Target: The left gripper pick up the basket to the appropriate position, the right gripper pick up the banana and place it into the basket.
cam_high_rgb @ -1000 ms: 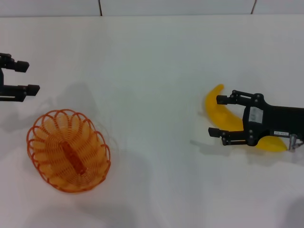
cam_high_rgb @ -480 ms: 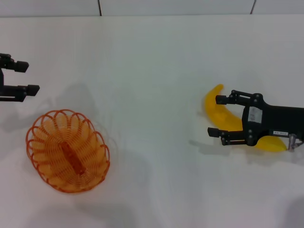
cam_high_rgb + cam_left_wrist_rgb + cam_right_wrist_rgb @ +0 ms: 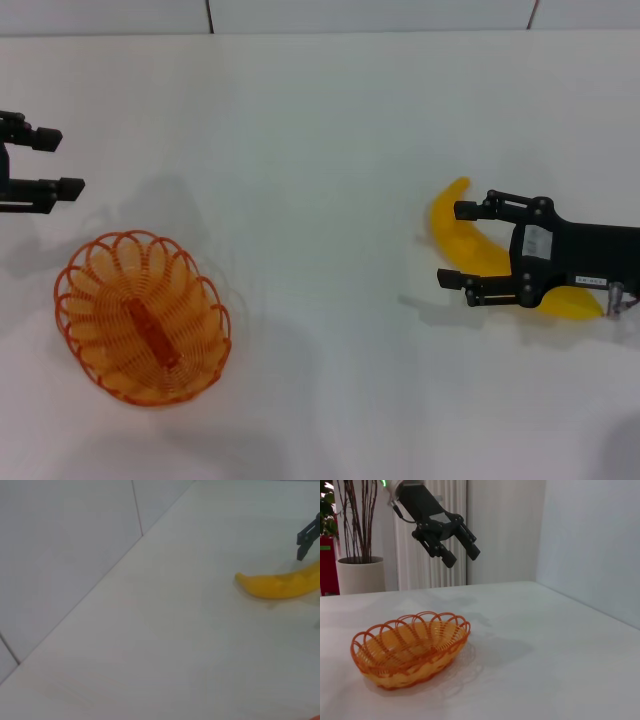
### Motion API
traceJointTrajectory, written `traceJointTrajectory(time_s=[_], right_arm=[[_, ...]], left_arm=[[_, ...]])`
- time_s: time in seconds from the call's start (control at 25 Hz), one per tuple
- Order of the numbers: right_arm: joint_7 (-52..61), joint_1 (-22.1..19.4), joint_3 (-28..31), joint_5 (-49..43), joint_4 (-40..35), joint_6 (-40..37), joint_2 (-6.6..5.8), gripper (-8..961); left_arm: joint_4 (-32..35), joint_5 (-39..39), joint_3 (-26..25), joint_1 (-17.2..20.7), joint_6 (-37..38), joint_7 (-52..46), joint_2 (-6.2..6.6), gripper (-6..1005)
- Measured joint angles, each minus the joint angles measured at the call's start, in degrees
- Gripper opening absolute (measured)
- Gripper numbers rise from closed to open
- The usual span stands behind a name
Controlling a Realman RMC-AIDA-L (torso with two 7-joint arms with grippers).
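Yellow banana (image 3: 470,245) lies under the spread right gripper (image 3: 452,243).

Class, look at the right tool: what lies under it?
The banana lies on the table under the open right tool. Its middle is covered by the tool's body; both ends show.

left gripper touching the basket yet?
Apart. The right wrist view shows the left gripper hanging open in the air well above the basket, with clear background between them.
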Motion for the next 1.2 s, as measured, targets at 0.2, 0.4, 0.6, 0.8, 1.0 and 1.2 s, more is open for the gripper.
traceJointTrajectory(time_s=[0.2, 0.4, 0.6, 0.8, 1.0, 1.2], right_arm=[[-0.01, 0.31, 0.0, -0.01, 0.0, 0.0, 0.0, 889], [-0.01, 1.23, 0.0, -0.11, 0.12, 0.05, 0.15, 889], [-0.01, 1.41, 0.0, -0.17, 0.12, 0.06, 0.23, 889], [-0.01, 1.47, 0.0, -0.2, 0.1, 0.05, 0.26, 888], [0.0, 1.62, 0.0, -0.2, 0.08, 0.01, 0.26, 888], [-0.01, 1.68, 0.0, -0.2, 0.08, 0.0, 0.26, 888]], left_arm=[[0.56, 0.33, 0.0, -0.21, -1.58, 0.22, -0.19, 637], [3.53, 2.24, -0.01, -0.57, -4.14, 1.11, -0.24, 636], [10.34, 6.09, -0.07, -1.47, -9.48, 1.49, -0.26, 635], [18.14, 10.26, -0.09, -2.77, -16.77, 0.8, -0.27, 633], [22.39, 13.25, -0.1, -3.63, -21.0, -0.15, -0.27, 632], [24.31, 15.71, -0.17, -4.04, -23.48, -1.61, -0.31, 631]])
